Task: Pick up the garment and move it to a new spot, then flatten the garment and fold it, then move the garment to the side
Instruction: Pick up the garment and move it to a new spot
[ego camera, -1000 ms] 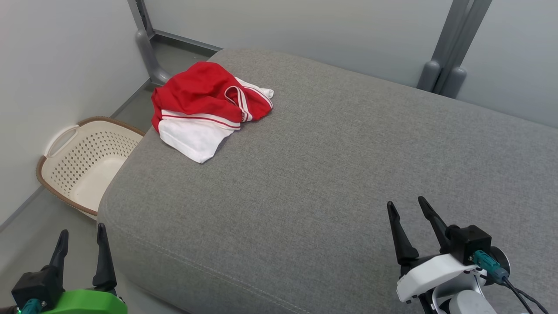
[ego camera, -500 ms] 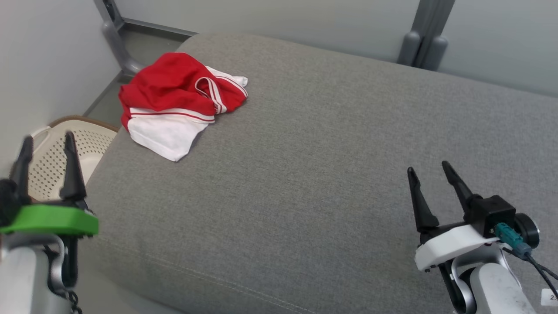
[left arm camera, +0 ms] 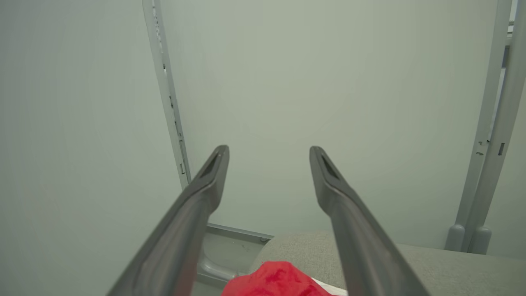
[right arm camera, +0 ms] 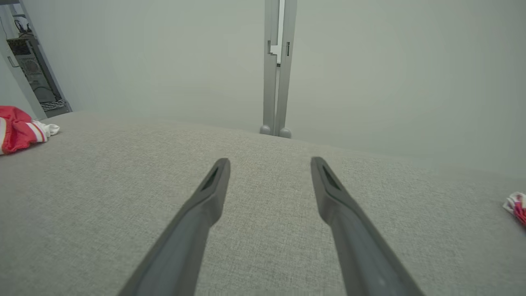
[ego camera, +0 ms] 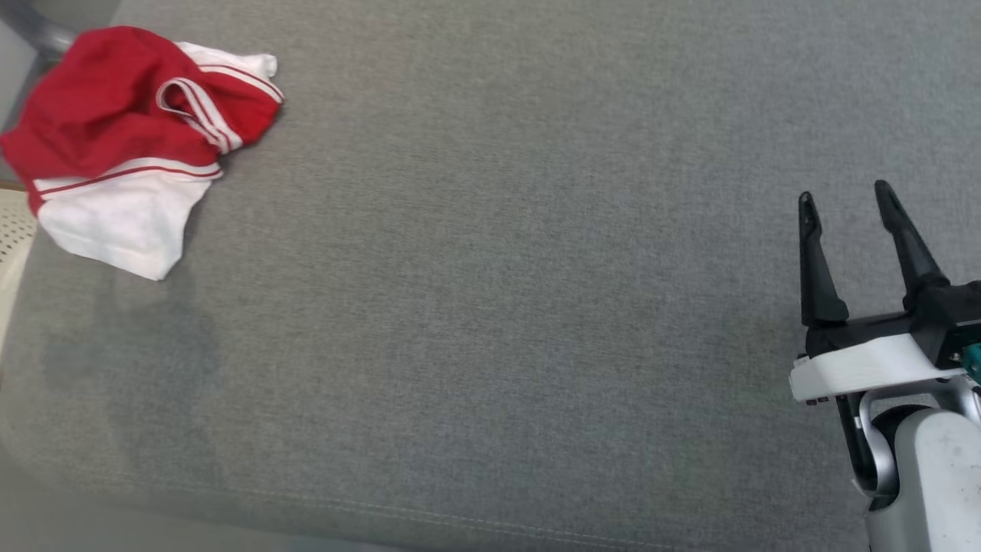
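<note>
The garment (ego camera: 130,146), red with white panels and striped trim, lies crumpled at the far left of the grey cushion (ego camera: 490,307). A strip of its red cloth (left arm camera: 279,281) peeks in at the bottom of the left wrist view, below and between the spread fingers of my left gripper (left arm camera: 269,152), which is open and holds nothing. Its edge (right arm camera: 20,129) also sits at the far left of the right wrist view. My right gripper (ego camera: 843,198) hovers open over the cushion's right side, far from the garment; the same open gripper (right arm camera: 269,162) is empty.
Pale partition walls with grey posts (right arm camera: 275,65) stand behind the cushion. A slice of the perforated cream basket (ego camera: 11,230) sits at the left edge beside the cushion. A small pink-and-white cloth item (right arm camera: 515,205) lies far right on the cushion.
The head camera has tilted down and swung right, so the scene slid up and left. My left gripper has risen out of the head view. My right gripper has moved up the frame.
</note>
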Robot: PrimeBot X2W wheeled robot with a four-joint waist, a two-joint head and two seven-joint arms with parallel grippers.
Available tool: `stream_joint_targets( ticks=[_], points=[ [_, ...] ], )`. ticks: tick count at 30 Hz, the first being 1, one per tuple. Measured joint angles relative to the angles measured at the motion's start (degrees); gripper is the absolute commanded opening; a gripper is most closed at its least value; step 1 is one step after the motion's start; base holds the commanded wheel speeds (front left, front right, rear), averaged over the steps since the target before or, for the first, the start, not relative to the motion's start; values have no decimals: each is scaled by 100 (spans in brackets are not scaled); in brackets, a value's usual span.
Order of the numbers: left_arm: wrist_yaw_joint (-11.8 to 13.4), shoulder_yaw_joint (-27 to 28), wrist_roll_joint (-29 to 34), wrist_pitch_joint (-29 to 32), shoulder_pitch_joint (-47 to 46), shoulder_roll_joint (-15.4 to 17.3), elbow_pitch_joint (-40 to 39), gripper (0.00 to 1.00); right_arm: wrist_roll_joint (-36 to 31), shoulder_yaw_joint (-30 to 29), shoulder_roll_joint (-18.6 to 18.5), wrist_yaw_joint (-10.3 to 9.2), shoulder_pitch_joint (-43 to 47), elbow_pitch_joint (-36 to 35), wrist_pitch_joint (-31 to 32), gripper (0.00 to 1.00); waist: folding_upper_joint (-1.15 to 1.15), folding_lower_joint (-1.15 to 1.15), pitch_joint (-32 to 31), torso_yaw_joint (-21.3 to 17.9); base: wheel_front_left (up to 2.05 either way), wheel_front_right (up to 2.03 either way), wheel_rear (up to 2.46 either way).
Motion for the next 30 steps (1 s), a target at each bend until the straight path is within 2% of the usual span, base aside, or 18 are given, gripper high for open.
stream_joint_targets(
  ticks=[6, 9, 14, 19, 23, 25, 28, 30],
  points=[
    [-92, 91, -4, -9, -745, 250, 481, 100, -122, -176, 51, 0, 1, -506, 107, 100, 0, 0, 602, -421, 0, 0, 0],
    [-110, -35, 27, -9, -1056, 345, 788, 100, -188, -194, 69, 0, 2, -686, 176, 100, 0, 0, 882, -590, 0, 0, 0],
    [-127, -545, -74, 8, -1469, 485, 1534, 100, -246, -180, 87, 0, -69, -875, 285, 100, 0, 1, 1313, -817, 0, 0, 0],
    [-137, -1076, -514, 221, -1639, 528, 2194, 100, -287, -145, 91, 0, -154, -911, 325, 100, 0, 1, 1580, -953, 0, 0, 0],
    [-137, -1378, -906, 723, -1649, 619, 2760, 100, -294, -120, 101, 1, -221, -904, 332, 100, 0, 0, 1665, -1028, 0, 0, 0],
    [-137, -1507, -1079, 1185, -1663, 636, 3060, 100, -294, -116, 107, 0, -222, -884, 331, 100, 0, 0, 1661, -1041, 0, 0, 0],
    [-137, -1677, -1449, 1867, -1662, 639, 3293, 100, -291, -96, 114, 1, -229, -848, 312, 100, 0, 0, 1634, -1053, 0, 0, 0],
    [-137, -1764, -1633, 2079, -1664, 657, 3296, 100, -283, -84, 119, 0, -233, -815, 298, 100, 0, 0, 1617, -1065, 0, 0, 0]
  ],
)
